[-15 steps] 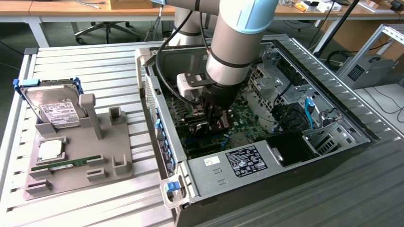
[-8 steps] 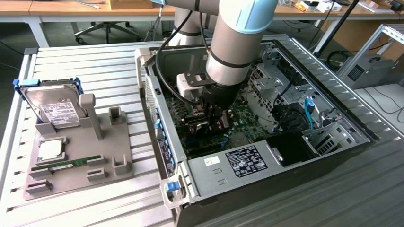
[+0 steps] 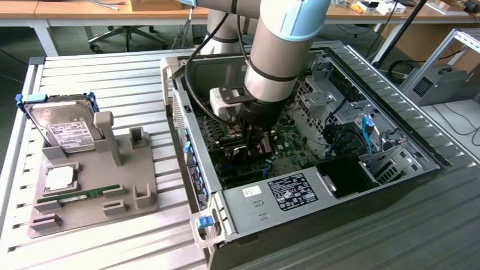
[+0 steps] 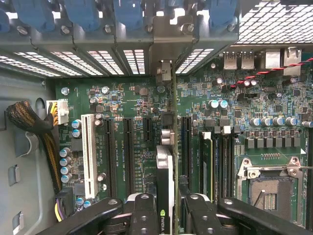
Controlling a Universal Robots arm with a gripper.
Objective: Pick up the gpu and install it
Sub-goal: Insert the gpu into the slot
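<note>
The black two-fingered tool is clamped on the gpu, a thin card with a black cooler face and green board edge, held on edge so its long side runs parallel to the black expansion slots of the green motherboard inside the open grey computer case.

The exterior view looks down from high and well back onto the slatted surface, the open computer case lying toward 3 o'clock. The wrist view stares straight down, close above the motherboard, whose green board both views share.
</note>
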